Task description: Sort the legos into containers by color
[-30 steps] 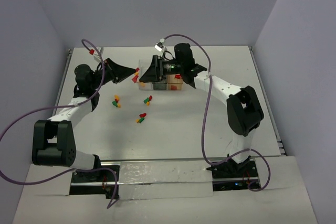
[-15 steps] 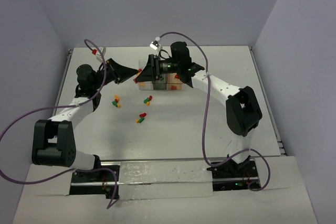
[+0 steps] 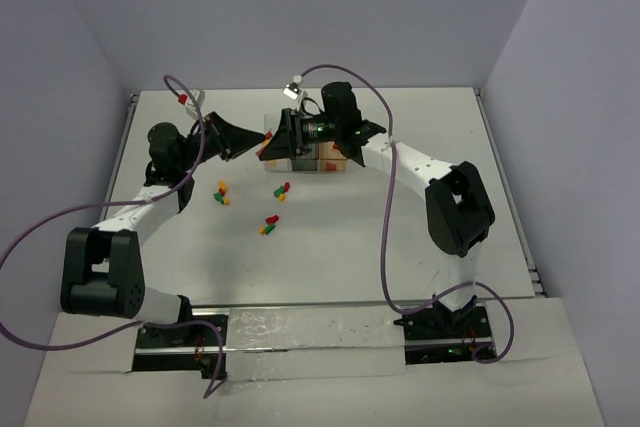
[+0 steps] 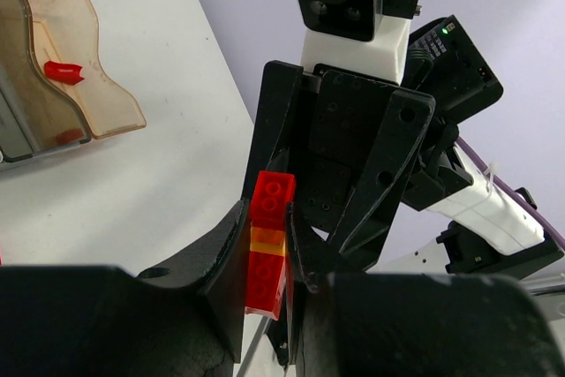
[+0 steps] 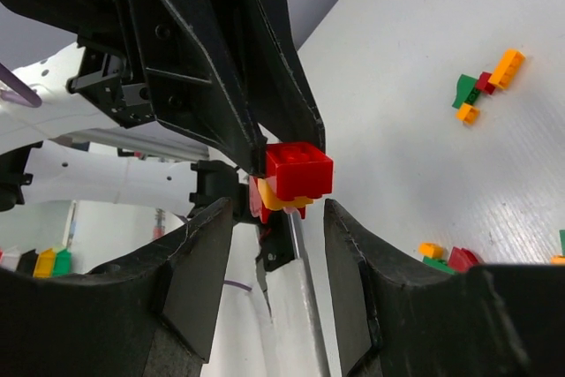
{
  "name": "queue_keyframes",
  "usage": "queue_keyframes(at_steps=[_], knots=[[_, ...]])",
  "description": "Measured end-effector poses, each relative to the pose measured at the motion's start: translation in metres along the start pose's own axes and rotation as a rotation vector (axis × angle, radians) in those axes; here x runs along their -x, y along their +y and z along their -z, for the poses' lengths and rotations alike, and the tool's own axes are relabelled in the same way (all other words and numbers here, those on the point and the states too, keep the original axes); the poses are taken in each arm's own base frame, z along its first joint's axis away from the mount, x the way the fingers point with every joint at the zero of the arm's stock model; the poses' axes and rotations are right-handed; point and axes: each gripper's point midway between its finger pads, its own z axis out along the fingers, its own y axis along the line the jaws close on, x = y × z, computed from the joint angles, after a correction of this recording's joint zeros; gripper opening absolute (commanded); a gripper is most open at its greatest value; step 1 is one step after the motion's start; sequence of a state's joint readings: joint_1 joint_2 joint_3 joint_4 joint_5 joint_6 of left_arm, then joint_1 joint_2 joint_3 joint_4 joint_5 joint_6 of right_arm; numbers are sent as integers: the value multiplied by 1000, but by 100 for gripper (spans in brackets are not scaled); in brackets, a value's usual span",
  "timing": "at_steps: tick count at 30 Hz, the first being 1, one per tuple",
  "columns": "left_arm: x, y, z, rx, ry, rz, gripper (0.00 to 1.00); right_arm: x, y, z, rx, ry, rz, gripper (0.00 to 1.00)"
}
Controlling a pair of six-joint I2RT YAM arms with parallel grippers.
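Note:
My left gripper (image 4: 269,218) is shut on a short stack of legos (image 4: 269,236), red, yellow, red, held up in the air. In the top view the left gripper (image 3: 258,145) meets my right gripper (image 3: 276,141) just left of the containers (image 3: 332,160). The right gripper (image 5: 278,209) is open, its fingers (image 5: 207,262) either side of the stack's red end brick (image 5: 298,169) with a gap on both sides. The amber container (image 4: 97,103) holds two red legos (image 4: 64,70). Loose legos (image 3: 221,193) lie on the table, with more (image 3: 269,224) nearer the arms.
A dark grey container (image 4: 22,121) adjoins the amber one. The right arm (image 3: 420,162) reaches over the row of containers and hides part of it. Small mixed clusters of bricks (image 5: 481,86) lie on the white table (image 3: 400,237). Walls close the back and sides.
The right gripper has slid left onto the stack's end and its jaws have narrowed a little. The left gripper has edged right, still holding the stack.

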State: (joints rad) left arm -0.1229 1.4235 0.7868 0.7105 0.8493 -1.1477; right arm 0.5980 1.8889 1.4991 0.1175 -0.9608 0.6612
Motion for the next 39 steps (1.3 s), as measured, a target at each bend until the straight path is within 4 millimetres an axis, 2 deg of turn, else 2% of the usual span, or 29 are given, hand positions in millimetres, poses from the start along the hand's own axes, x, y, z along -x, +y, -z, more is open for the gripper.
queue_keyframes(at_steps=[7, 11, 14, 20, 23, 32, 39], knots=[[-1, -1, 0, -2, 3, 12, 0, -1, -6, 0, -18, -4, 11, 53], [-2, -2, -1, -6, 7, 21, 0, 1, -4, -1, -14, -12, 10, 49], [-5, -4, -2, -10, 14, 24, 0, 3, -1, -1, -4, -19, 6, 41], [-5, -8, -3, -26, 19, 19, 0, 6, 2, 0, 11, -27, -2, 11], [-6, -9, -3, -33, 22, 12, 0, 6, 2, 0, 17, -26, -1, 1], [-14, 0, -1, -31, 76, 26, 0, -8, -4, 3, 20, -24, -9, 0], [-17, -5, 0, -48, 111, 16, 0, -14, 0, 13, 25, -33, 5, 0]])
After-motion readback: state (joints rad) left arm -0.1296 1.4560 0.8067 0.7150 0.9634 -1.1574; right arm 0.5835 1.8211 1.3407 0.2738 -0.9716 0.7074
